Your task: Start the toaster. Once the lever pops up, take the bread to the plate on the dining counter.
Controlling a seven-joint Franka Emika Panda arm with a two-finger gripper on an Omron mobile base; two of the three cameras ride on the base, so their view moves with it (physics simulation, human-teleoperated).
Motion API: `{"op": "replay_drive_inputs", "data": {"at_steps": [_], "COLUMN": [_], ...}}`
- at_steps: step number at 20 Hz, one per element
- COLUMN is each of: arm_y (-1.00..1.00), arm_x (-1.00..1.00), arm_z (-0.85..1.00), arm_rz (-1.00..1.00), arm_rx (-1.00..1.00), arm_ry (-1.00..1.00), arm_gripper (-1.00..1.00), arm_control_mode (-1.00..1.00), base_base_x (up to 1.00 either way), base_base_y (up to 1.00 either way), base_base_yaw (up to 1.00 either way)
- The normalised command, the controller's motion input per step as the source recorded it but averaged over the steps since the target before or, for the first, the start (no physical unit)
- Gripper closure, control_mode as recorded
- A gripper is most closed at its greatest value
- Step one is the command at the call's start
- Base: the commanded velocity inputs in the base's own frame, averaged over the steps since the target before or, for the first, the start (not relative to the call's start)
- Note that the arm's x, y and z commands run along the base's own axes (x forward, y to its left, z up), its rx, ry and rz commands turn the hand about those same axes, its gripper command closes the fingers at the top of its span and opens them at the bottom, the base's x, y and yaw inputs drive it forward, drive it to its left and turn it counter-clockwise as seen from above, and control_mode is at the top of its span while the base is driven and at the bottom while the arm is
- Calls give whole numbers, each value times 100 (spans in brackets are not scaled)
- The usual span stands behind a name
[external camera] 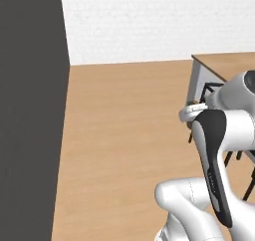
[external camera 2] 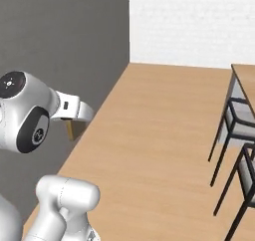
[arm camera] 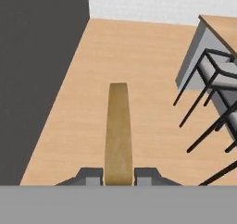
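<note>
From the left base view the arm (external camera: pixel 214 150) fronts the dining counter (external camera: pixel 229 64), off beyond it to the right. In the right base view the bread (external camera 2: pixel 70 129) hangs tan under the claw (external camera 2: pixel 74 116), chairs (external camera 2: pixel 234 135) far to its right. In the hand view the claw (arm camera: pixel 118 176) is clamped on the bread (arm camera: pixel 118 130), edge-on over the wooden floor (arm camera: pixel 139 56).

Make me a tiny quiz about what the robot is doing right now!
1. True or false: the gripper is shut on the bread.
2. The chairs have legs of which colour? A black, B white, C red.
3. Fill in: under the robot, the floor looks like light ____.

Key: 1 true. 2 A. 3 wood.
</note>
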Motion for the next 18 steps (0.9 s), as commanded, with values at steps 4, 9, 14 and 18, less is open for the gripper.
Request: {"op": "replay_drive_inputs", "data": {"at_steps": [4,9,14,18], "arm_y": [0,0,0,0], "arm_x": [0,0,0,0], "arm_z": [0,0,0,0], "arm_rz": [0,0,0,0], "arm_rx": [0,0,0,0], "arm_ry": [0,0,0,0], "arm_gripper": [100,100,100,100], "arm_control_mode": [100,100,100,100], "base_base_x": [100,71,38,34], "base_base_y": [3,0,0,0], "base_base_yaw": [-23,-57,-77,-78]}}
